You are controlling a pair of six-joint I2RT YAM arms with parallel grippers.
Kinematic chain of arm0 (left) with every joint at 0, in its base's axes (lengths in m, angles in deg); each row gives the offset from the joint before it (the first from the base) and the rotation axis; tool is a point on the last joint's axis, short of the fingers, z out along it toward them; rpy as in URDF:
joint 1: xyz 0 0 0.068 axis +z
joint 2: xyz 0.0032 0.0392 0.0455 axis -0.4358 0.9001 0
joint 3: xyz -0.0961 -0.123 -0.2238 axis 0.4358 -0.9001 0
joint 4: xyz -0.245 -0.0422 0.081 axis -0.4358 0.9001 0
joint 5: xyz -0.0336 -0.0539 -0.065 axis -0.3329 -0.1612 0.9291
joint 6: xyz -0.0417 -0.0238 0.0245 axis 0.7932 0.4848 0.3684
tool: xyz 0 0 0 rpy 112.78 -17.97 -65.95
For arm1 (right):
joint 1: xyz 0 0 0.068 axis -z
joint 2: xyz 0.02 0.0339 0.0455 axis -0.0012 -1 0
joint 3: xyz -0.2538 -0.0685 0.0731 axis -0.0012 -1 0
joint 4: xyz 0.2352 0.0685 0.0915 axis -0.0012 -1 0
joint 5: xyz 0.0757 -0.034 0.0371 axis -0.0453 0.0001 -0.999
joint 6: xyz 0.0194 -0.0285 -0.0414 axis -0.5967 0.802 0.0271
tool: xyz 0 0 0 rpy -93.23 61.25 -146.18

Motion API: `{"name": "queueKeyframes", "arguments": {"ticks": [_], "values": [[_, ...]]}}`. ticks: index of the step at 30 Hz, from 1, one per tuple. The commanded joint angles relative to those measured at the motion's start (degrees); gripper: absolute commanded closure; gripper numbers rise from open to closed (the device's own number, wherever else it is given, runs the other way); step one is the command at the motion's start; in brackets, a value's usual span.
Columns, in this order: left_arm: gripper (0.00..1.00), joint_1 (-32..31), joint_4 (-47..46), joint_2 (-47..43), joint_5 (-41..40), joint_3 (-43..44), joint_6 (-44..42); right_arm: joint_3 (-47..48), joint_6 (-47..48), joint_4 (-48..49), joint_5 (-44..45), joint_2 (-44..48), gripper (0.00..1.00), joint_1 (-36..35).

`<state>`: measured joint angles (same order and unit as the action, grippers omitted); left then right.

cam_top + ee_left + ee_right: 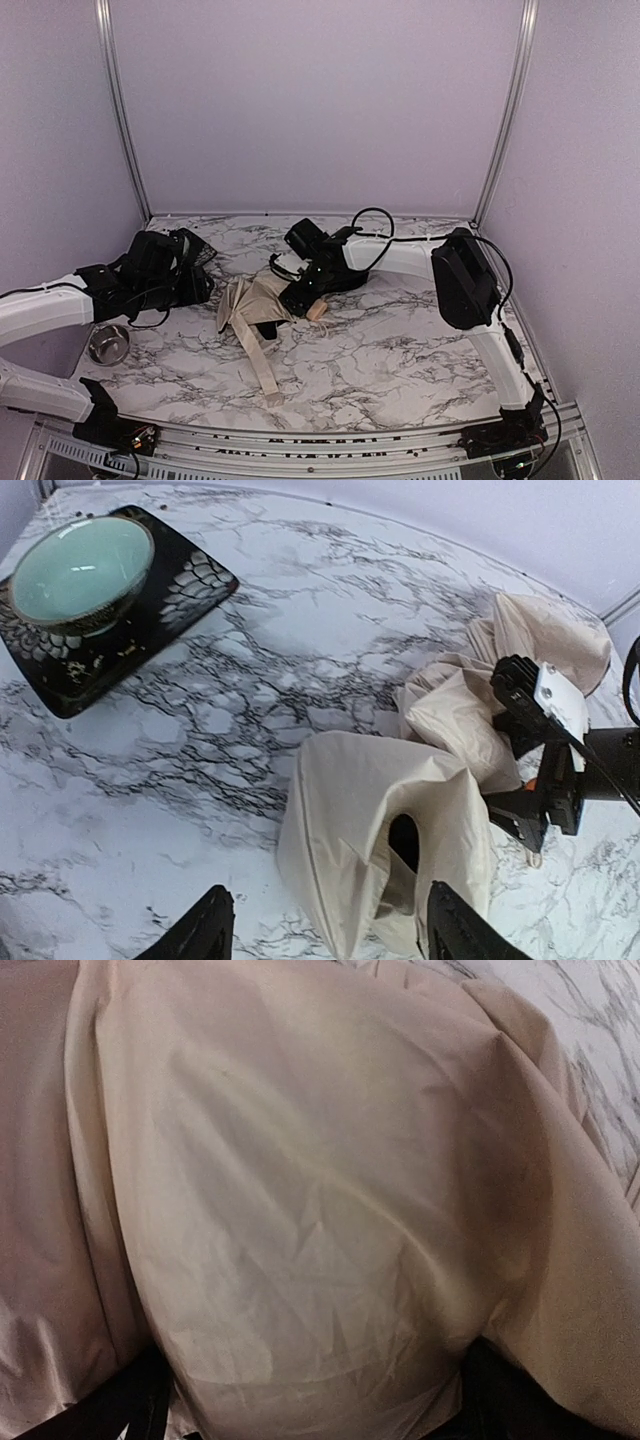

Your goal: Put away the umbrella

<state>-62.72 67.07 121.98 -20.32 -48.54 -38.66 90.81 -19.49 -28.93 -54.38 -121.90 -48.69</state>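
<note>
Umbrella (255, 305) down flat at mid-table (400, 350): a crumpled heap of cream cloth, strap (262, 365) trailing toward the near edge, knob (317, 311) poking out on the right; shaft nowhere to be seen under the folds. Right gripper (298, 292) right on the heap, just beside the knob; from its wrist view nothing but cloth, dark fingertips (130, 1405) wide apart at either side, a bulge of canopy between; spread, then, and no clamp to be seen. Left gripper (330, 930) hovering off the heap's left side, fingers (205, 925) well apart, nothing held.

By the look of it: light, limp, slick stuff; likely to slide and bunch under the pads; little purchase in a pinch of loose canopy alone. Only stiff parts, at a guess, the knob and the buried shaft; best hold probably across the shaft close to the knob, or on the knob itself; other claw free for gathering folds or taking the strap. Thin ribs likely underneath; no hard squeeze.

Steel bowl (108, 343) well off to the left; green bowl (80, 570) on its mat (190, 590), apart from the heap.
</note>
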Motion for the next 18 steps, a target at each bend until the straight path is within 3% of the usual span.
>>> {"name": "queueKeyframes", "arguments": {"ticks": [1,7,12,18], "values": [[0.35,-2.63,3.12,-0.27,12.15,-2.03,2.96,0.68,-0.52,-2.06,-0.74,-3.07,0.04,-1.37],[0.31,-11.83,8.35,1.75,10.37,3.51,1.07,-1.21,-2.18,-1.11,0.10,-2.91,0.12,-1.39],[0.31,-14.08,11.54,4.30,6.56,7.75,0.21,-2.49,-3.96,-0.79,2.13,-0.94,0.14,-1.61],[0.31,-14.75,16.09,14.35,-1.00,11.56,-2.57,-2.38,-6.16,0.08,8.50,3.92,0.14,-2.71]]}}
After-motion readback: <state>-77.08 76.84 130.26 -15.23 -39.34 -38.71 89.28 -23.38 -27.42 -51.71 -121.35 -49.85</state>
